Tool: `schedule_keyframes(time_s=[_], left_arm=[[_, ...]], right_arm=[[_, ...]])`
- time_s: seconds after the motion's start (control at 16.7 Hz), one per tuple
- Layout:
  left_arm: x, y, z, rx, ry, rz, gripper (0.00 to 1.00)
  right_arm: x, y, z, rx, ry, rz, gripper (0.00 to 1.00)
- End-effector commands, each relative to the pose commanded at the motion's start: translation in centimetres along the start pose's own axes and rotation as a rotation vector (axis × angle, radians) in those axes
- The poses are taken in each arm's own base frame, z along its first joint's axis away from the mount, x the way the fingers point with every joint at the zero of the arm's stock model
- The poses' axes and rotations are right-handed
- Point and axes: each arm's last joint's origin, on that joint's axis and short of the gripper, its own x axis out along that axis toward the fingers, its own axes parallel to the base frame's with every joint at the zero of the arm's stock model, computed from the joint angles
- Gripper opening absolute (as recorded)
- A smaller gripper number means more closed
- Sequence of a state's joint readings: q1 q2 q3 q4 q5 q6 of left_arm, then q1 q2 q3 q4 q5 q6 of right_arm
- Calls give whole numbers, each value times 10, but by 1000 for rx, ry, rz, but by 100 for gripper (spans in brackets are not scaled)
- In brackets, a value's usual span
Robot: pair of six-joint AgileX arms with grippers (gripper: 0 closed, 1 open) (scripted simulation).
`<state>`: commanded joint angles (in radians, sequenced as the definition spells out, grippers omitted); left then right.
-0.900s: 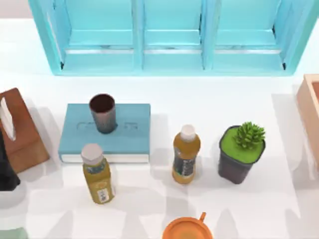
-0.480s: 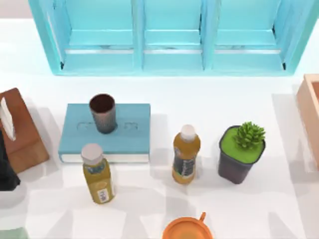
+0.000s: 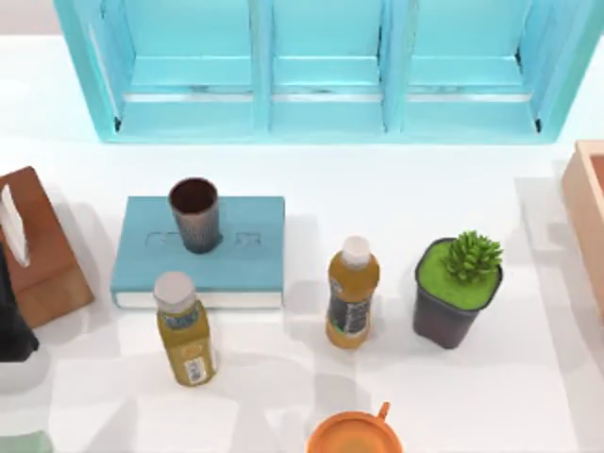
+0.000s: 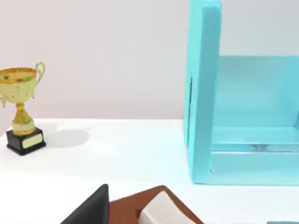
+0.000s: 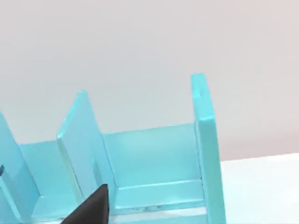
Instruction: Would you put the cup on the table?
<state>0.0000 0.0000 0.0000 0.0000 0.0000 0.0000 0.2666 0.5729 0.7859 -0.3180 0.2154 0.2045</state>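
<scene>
Left edge of the white surface (image 3: pixel 396 203): brown tissue box (image 3: pixel 38 250), with the left end effector (image 3: pixel 11 326) a dark shape against its near side; can't tell its finger state. Ribbed grey-brown cup with dark red inside (image 3: pixel 194 214) stands upright on the light blue book (image 3: pixel 241 253), at the book's middle, not on the surface. Yellow-tea bottle (image 3: pixel 184 330) just in front of the book; second bottle (image 3: pixel 352 293) toward centre. Orange mug (image 3: pixel 354 434) at near edge. Dark plant pot with green succulent (image 3: pixel 458 288) right of centre. Turquoise shelf unit (image 3: pixel 326 66) along far edge. Right end effector (image 5: pixel 91 207): one dark fingertip visible in right wrist view, can't tell its opening.
</scene>
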Motion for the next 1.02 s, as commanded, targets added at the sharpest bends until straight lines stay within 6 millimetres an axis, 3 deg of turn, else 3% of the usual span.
schedule_keyframes(time_s=[0.3,0.54,0.78,1.02], left_arm=[[0,0,0,0,0,0,100],[0,0,0,0,0,0,100],[0,0,0,0,0,0,100],[0,0,0,0,0,0,100]], right_arm=[[40,59,81,77,127,37,100],[85,125,111,115,267,67,100],[126,201,100,123,428,87,100],[151,271,57,98,592,82,100]])
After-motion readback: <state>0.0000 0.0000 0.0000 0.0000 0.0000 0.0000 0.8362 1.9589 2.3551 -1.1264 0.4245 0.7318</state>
